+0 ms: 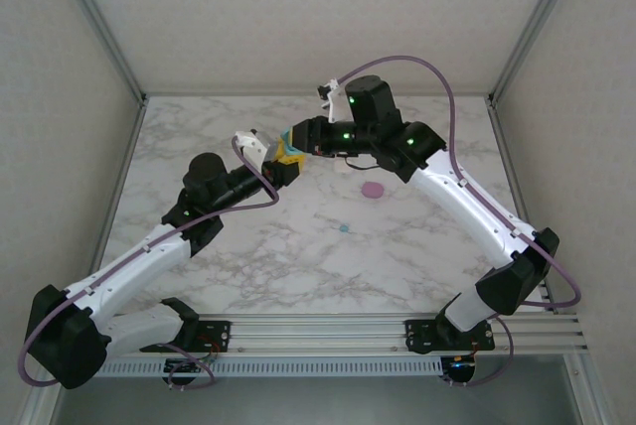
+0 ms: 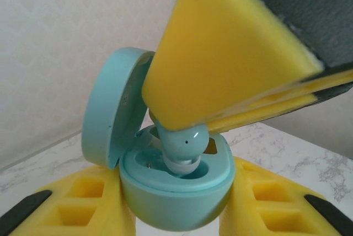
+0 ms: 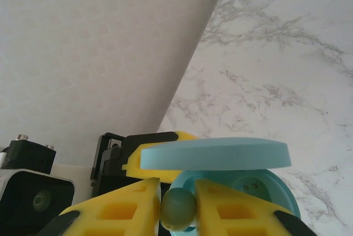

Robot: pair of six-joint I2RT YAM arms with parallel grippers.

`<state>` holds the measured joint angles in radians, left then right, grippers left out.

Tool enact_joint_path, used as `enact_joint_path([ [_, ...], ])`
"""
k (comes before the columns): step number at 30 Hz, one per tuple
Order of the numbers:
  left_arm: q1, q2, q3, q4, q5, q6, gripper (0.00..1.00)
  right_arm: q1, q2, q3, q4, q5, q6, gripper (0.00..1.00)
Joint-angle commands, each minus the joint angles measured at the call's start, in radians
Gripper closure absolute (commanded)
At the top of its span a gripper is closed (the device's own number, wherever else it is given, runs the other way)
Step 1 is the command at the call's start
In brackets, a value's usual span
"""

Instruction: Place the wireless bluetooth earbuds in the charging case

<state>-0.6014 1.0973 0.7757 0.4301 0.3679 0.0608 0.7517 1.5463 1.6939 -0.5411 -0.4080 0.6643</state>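
My left gripper (image 2: 176,205) is shut on the teal charging case (image 2: 182,194), holding its base between yellow fingers with the lid (image 2: 110,109) swung open to the left. From above, my right gripper (image 3: 177,211) is shut on a teal earbud (image 2: 187,139). The earbud's whitish tip sits in a socket of the case. The right wrist view shows this earbud (image 3: 177,209) pinched between the pads, under the lid (image 3: 215,155). In the top view both grippers meet over the back middle of the table, left (image 1: 285,160) and right (image 1: 301,137). A second small teal earbud (image 1: 344,228) lies on the table.
A pink rounded piece (image 1: 372,190) lies on the marble table (image 1: 298,266), right of the grippers. White walls and metal frame posts (image 1: 109,38) close in the back and sides. The right arm (image 1: 467,207) reaches in from the right.
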Motion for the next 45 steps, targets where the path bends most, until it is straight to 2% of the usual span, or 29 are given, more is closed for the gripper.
enact_joint_path([
  [1, -0.006, -0.001, 0.023, 0.131, -0.035, 0.010, 0.79, 0.028, 0.017, 0.021, -0.095, -0.001, -0.020, 0.77],
  [7, -0.008, 0.003, 0.028, 0.131, -0.014, 0.012, 0.79, 0.031, 0.032, 0.038, -0.091, -0.038, 0.000, 0.78],
  [12, -0.007, -0.003, 0.028, 0.126, -0.003, 0.020, 0.79, 0.031, 0.063, 0.100, -0.194, -0.007, -0.006, 0.78],
  [16, -0.007, -0.009, 0.028, 0.112, -0.002, 0.032, 0.79, 0.030, 0.070, 0.117, -0.170, -0.078, 0.009, 0.79],
  [19, -0.008, -0.014, 0.025, 0.106, -0.003, 0.044, 0.79, 0.030, 0.069, 0.144, -0.208, -0.077, -0.006, 0.80],
  [25, -0.007, -0.029, 0.028, 0.063, 0.044, 0.098, 0.79, 0.014, 0.070, 0.176, -0.245, -0.164, -0.013, 0.81],
  [33, -0.008, -0.037, 0.043, 0.056, 0.094, 0.095, 0.79, -0.033, 0.070, 0.162, -0.219, -0.278, 0.032, 0.81],
  [39, -0.007, -0.028, 0.053, 0.060, 0.124, 0.056, 0.79, -0.039, 0.072, 0.183, -0.267, -0.186, 0.004, 0.74],
  [45, -0.007, -0.020, 0.053, 0.062, 0.142, 0.007, 0.80, -0.038, 0.074, 0.194, -0.272, -0.124, -0.005, 0.73],
])
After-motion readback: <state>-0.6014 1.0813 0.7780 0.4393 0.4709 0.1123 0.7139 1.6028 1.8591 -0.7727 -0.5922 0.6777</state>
